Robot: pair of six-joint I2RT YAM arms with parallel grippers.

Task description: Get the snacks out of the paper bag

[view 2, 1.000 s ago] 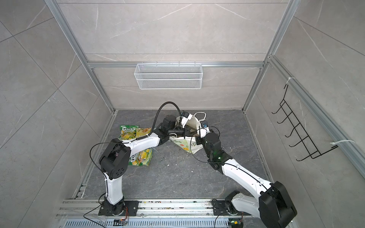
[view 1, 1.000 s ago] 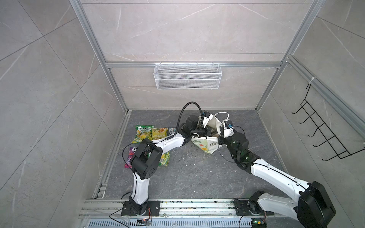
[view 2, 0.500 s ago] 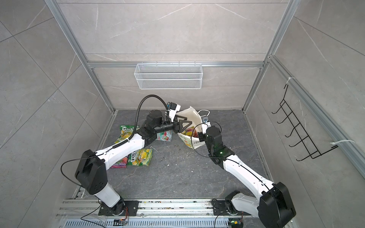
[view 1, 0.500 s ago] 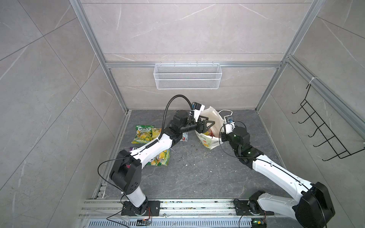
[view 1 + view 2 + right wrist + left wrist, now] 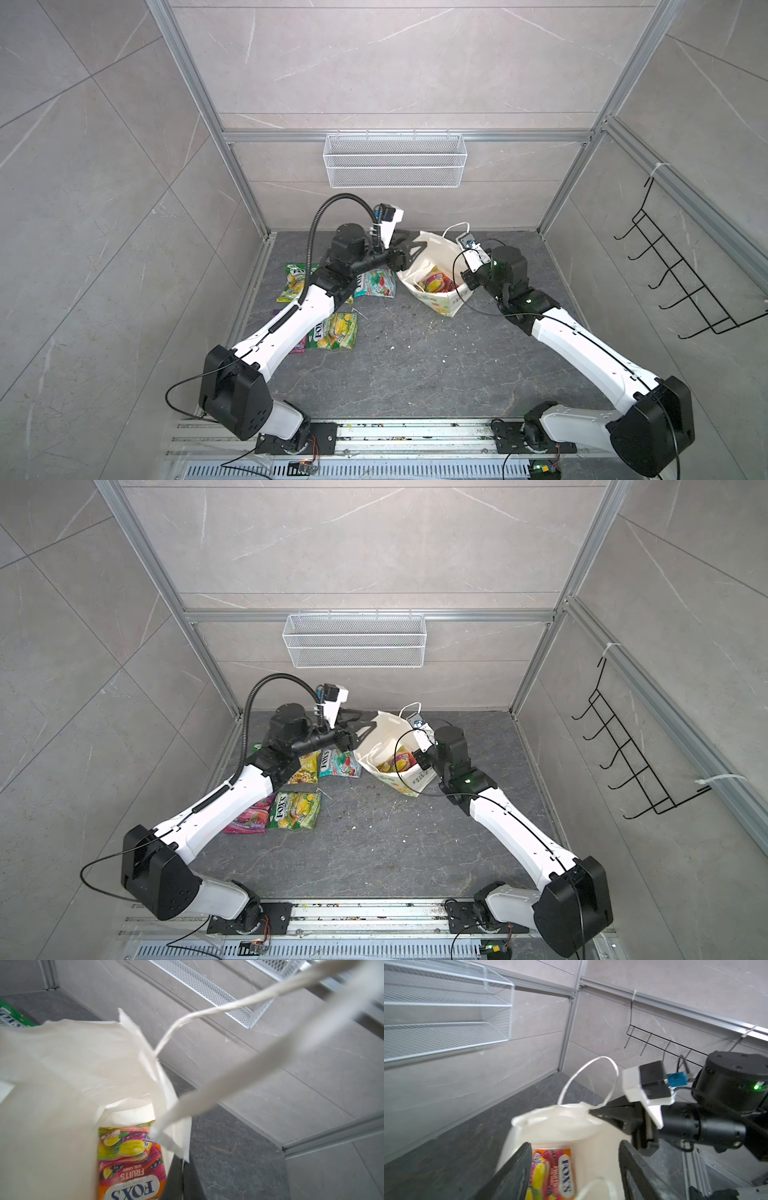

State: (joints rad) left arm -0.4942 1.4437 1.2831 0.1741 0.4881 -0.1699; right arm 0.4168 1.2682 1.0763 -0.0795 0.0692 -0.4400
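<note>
The white paper bag [image 5: 430, 266] stands open on the dark floor in both top views. A pink-red FOX'S packet [image 5: 434, 284] lies inside it and also shows in the right wrist view [image 5: 131, 1159]. My left gripper [image 5: 415, 249] hovers at the bag's left rim, open and empty. In the left wrist view the left gripper [image 5: 574, 1167] frames that packet [image 5: 554, 1172] from above. My right gripper [image 5: 463, 277] is shut on the bag's right rim near the cord handle [image 5: 591, 1076]. Left of the bag lie a teal snack [image 5: 376, 284], two green-yellow ones [image 5: 336, 332] [image 5: 295, 282] and a purple one [image 5: 251, 818].
A white wire mesh basket [image 5: 395, 160] hangs on the back wall above the bag. A black hook rack [image 5: 681, 282] sticks out from the right wall. Aluminium frame posts stand at the back corners, and a rail [image 5: 374, 432] carrying both arm bases runs along the front.
My left gripper has opened wider and swung up and left out of the bag to its left rim. A teal packet now shows on the floor left of the bag. The bag stands more upright.
</note>
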